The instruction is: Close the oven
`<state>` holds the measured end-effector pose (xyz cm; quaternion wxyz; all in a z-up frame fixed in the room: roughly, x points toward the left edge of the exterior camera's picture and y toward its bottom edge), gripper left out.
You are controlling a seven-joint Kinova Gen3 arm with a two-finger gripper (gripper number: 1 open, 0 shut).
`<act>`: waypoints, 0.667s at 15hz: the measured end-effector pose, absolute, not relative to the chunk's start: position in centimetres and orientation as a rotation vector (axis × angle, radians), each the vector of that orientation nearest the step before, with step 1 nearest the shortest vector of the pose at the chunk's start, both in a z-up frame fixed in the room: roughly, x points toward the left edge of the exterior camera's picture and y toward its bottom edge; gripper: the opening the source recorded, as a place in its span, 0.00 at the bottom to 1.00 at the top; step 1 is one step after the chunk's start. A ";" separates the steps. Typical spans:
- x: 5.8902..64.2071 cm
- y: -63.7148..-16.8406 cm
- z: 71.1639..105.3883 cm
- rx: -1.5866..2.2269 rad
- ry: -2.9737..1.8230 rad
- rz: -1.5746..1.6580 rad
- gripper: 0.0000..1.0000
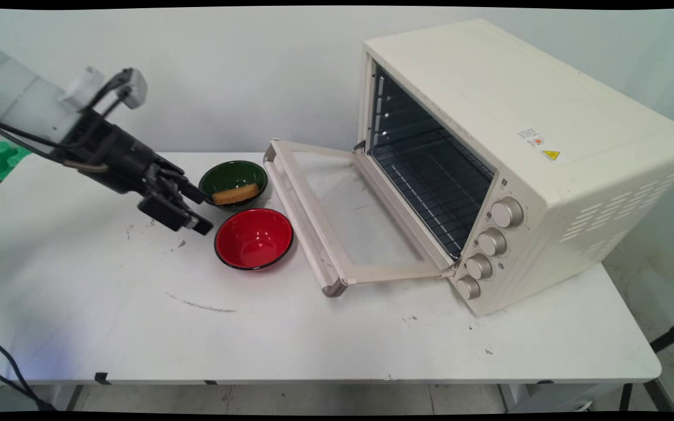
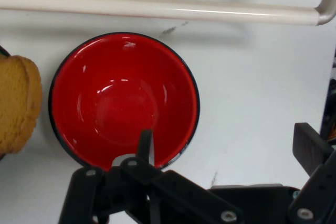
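Two bowls close by: gripper [image 1: 196,209] spread wide, hanging just left of red bowl [image 1: 254,238] and green bowl [image 1: 233,183] with bread slice [image 1: 235,193], either rim liable to be clipped and tipped.

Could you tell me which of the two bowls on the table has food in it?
The green bowl, the one farther back, holds a slice of bread. The red bowl in front of it is empty.

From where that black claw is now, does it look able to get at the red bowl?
Probably yes. The gripper hangs open just beside the red bowl, with bare table between them. The green bowl holding bread sits behind, and the oven door lies beyond, neither blocking.
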<state>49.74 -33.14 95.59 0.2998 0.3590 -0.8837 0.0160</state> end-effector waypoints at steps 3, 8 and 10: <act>48.2 -34.2 94.3 0.959 -2.355 0.059 1.00; 45.9 -35.5 92.3 0.881 -2.378 0.119 1.00; 45.0 -36.0 91.4 0.845 -2.387 0.140 1.00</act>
